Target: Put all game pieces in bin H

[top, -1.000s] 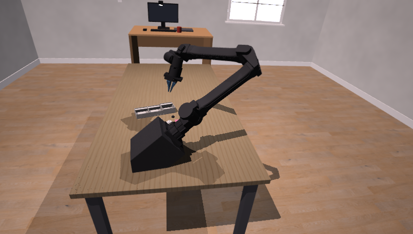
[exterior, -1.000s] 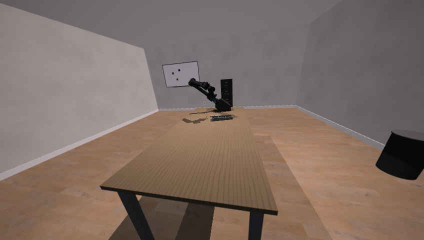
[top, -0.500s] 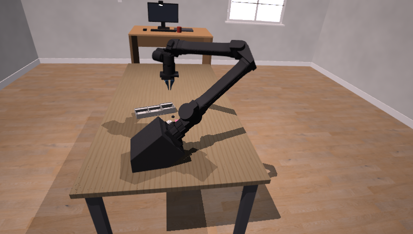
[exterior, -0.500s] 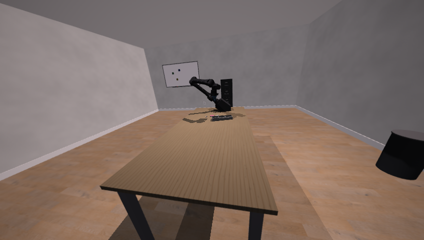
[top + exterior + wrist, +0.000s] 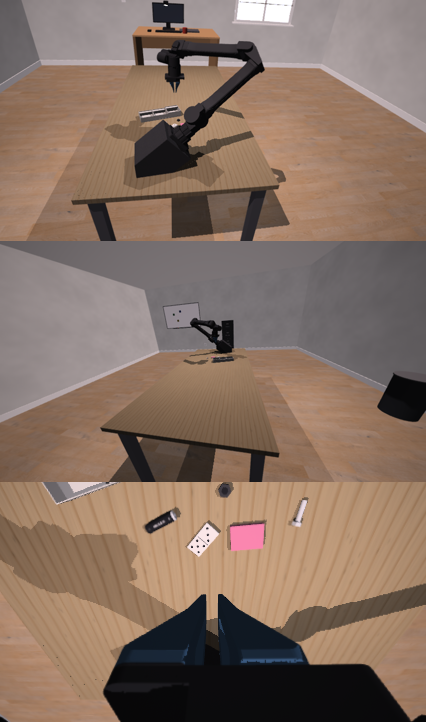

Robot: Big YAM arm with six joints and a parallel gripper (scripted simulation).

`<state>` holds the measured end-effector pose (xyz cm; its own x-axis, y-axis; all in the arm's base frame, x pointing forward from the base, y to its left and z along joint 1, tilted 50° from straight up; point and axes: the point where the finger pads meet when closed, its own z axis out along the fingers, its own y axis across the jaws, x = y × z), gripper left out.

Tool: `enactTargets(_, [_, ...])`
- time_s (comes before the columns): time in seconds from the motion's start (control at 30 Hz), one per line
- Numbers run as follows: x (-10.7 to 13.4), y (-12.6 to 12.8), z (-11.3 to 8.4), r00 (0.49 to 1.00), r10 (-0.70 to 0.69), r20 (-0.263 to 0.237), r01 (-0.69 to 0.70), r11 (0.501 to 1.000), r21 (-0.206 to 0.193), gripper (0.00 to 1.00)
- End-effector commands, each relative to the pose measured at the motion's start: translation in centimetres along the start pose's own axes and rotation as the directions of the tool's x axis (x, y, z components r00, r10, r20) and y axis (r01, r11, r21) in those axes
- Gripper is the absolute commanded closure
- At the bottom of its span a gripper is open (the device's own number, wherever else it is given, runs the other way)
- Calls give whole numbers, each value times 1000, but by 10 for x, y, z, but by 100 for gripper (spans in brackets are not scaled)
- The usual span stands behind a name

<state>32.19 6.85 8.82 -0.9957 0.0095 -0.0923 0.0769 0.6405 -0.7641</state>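
Observation:
My gripper (image 5: pixel 212 602) hangs high above the table, pointing down, partly open with nothing between its fingers; it also shows in the top view (image 5: pixel 174 88). In the wrist view a white domino (image 5: pixel 203 538) with black dots lies flat on the wood ahead of the fingertips. The grey row of bins (image 5: pixel 160 113) stands on the table near the arm's base; only its corner (image 5: pixel 75 489) shows in the wrist view. The bins' letters cannot be read.
Around the domino lie a pink square pad (image 5: pixel 247 536), a black cylinder like a battery (image 5: pixel 161 521), a white bolt (image 5: pixel 299 512) and a small dark nut (image 5: pixel 225 489). The arm's black base (image 5: pixel 160 149) stands beside the bins.

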Motion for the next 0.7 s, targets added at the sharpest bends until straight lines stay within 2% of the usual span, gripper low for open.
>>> enactTargets(0.0, [-21,-3,-17,999,29,29,-28,999,-27,92])
enactTargets(0.67, [-22,-5,-18,999,31,33,-30,999,-30,92])
